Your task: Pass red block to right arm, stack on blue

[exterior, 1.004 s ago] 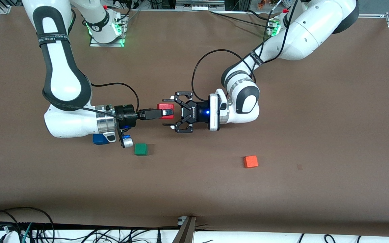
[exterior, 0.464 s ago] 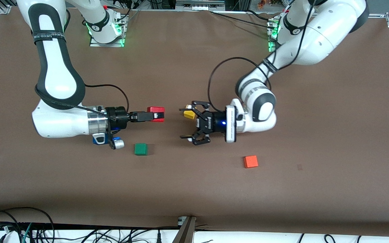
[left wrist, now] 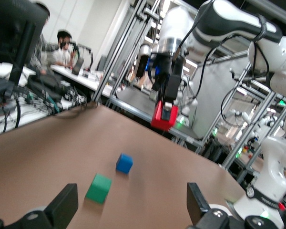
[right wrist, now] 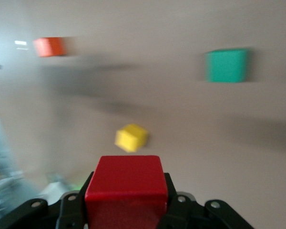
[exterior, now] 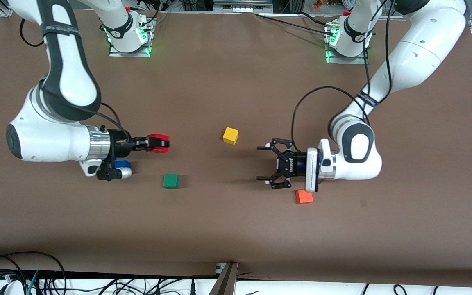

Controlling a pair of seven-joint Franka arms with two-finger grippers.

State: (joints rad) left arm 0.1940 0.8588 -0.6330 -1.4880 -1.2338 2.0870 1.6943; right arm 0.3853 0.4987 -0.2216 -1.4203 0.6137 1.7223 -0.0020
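Observation:
My right gripper [exterior: 164, 143] is shut on the red block [exterior: 157, 143], holding it above the table; the red block [right wrist: 126, 191] fills its jaws in the right wrist view. The blue cube [exterior: 123, 164] sits on the table, mostly hidden under the right wrist. In the left wrist view the blue cube [left wrist: 124, 163] lies in plain sight below the hanging red block [left wrist: 163, 117]. My left gripper [exterior: 261, 163] is open and holds nothing. It hovers beside the orange-red cube, well apart from the red block. Its own fingers [left wrist: 62, 205] stand wide.
A green cube [exterior: 171, 180] lies near the blue one, a little nearer the front camera. A yellow cube [exterior: 230, 135] sits mid-table between the two grippers. An orange-red cube [exterior: 304, 197] lies just under the left wrist. Brown table surface [exterior: 236, 229] stretches toward the front edge.
The left gripper let go of the red block, opened wide and drew back toward its own end, uncovering the yellow cube. The right arm carried the block toward its end.

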